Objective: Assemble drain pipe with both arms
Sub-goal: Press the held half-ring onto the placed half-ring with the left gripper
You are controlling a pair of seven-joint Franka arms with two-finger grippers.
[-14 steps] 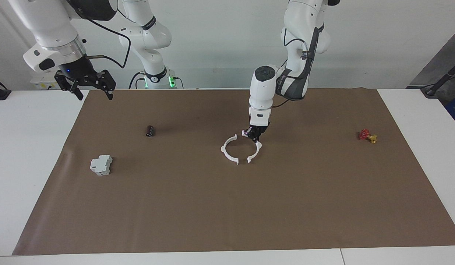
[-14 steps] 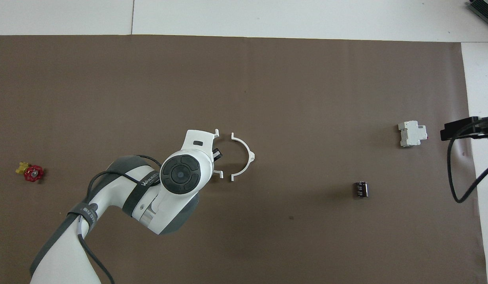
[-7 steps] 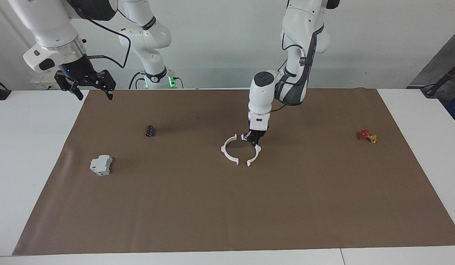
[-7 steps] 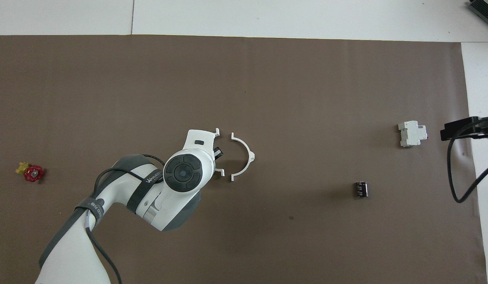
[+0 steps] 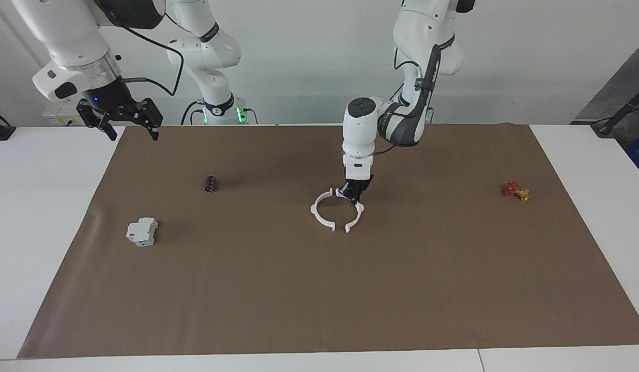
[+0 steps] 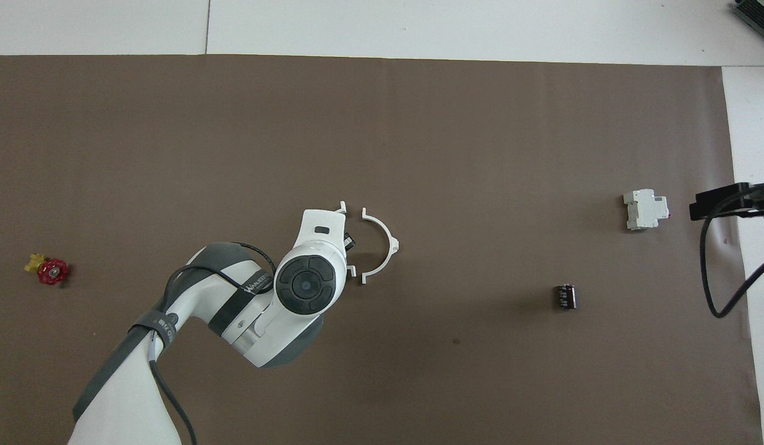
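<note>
The drain pipe is two white half-ring arcs near the middle of the brown mat. One arc (image 5: 314,209) lies flat on the mat; it also shows in the overhead view (image 6: 391,244). My left gripper (image 5: 354,195) is shut on the other arc (image 5: 356,217) and holds it low, beside the lying arc. The open sides face each other and the end tabs are a small gap apart. In the overhead view the left gripper (image 6: 348,240) and arm hide most of the held arc (image 6: 352,270). My right gripper (image 5: 127,121) is open and waits high over the mat's edge at its own end.
A grey-white boxy block (image 5: 142,231) and a small black cylinder (image 5: 210,183) lie toward the right arm's end. A red-and-yellow valve (image 5: 516,190) lies toward the left arm's end. The brown mat (image 5: 319,299) covers most of the white table.
My left gripper has carried its arc toward the lying arc, and the gap between the end tabs has narrowed. The right arm has not moved.
</note>
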